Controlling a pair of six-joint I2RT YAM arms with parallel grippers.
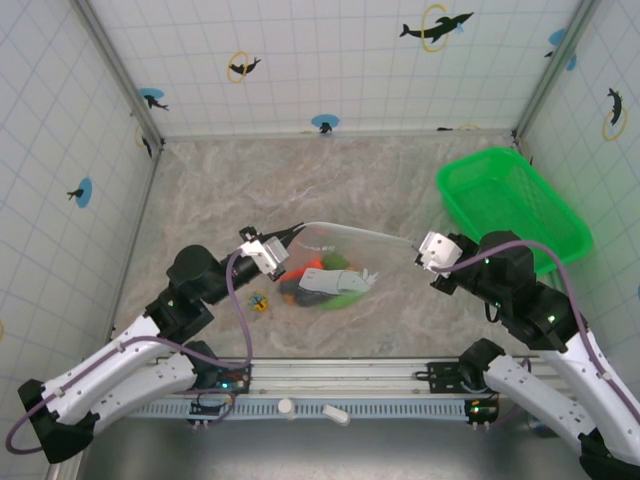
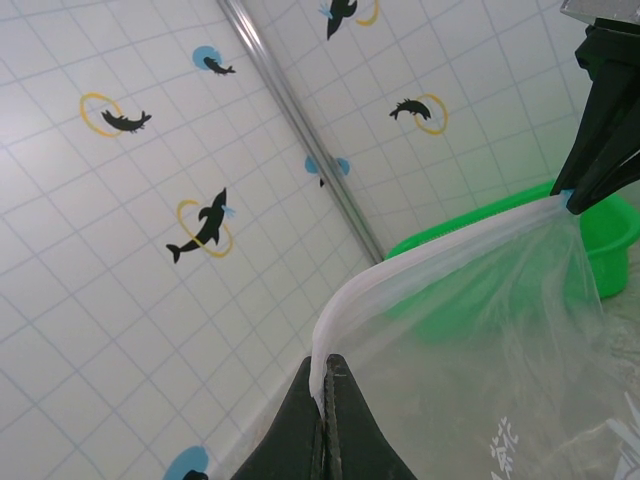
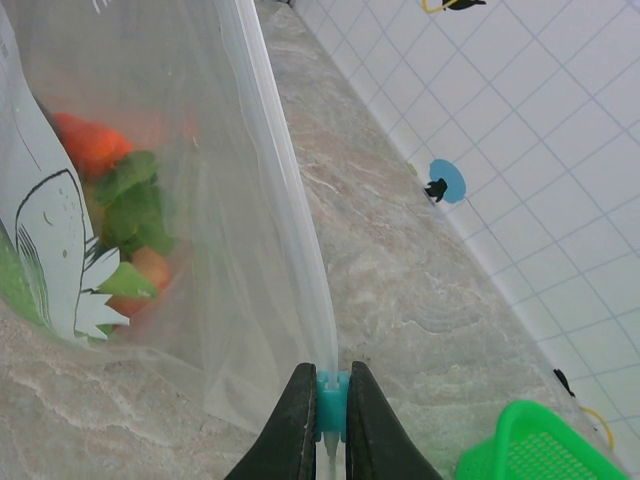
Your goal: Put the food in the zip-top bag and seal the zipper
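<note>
— Your left gripper sits closest to its wrist camera. What does it have?

— It's clenched on the zipper at the bag's left end, and the strip is pinched flat between your dark fingers.

— And your right gripper?

— That one is clamped on the light blue tab at the zipper's other end. The strip runs taut from one of your grippers to the other.

— Where's the bag?

— It's near the middle of the table, a little toward the near edge. The mouth edge is held up and the lower part hangs above the tabletop.

— And the food?

— Inside the bag, you have orange, red and green pieces heaped behind the white label. Whether the zipper is sealed along its whole length, I can't tell you.

— Anything else?

— A green basket sits at the far right corner. A small yellow-blue trinket lies just left of the bag.
</note>
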